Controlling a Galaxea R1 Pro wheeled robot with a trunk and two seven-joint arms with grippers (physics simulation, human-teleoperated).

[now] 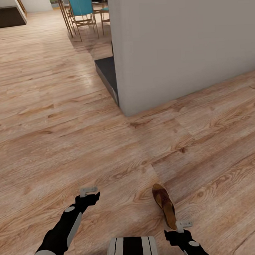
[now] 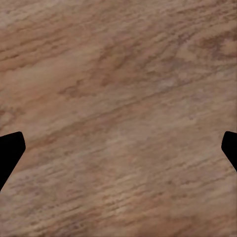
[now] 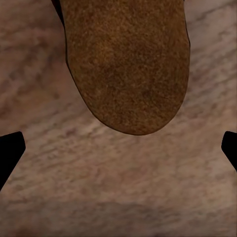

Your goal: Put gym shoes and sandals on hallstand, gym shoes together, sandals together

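One brown sandal with a tan insole lies flat on the wood-plank corridor floor, low and right of centre in the head view. My right gripper hovers just beyond the sandal's near end. In the right wrist view its dark fingertips stand wide apart, and the sandal's rounded brown end lies ahead of them, not between them. My left gripper hangs open over bare floor, well to the left of the sandal, with only planks beneath it. The gym shoes and the hallstand are out of view.
A grey wall corner juts into the floor ahead on the right, with a dark low ledge at its left foot. Chairs and a table stand far back. Open planks stretch to the left and ahead.
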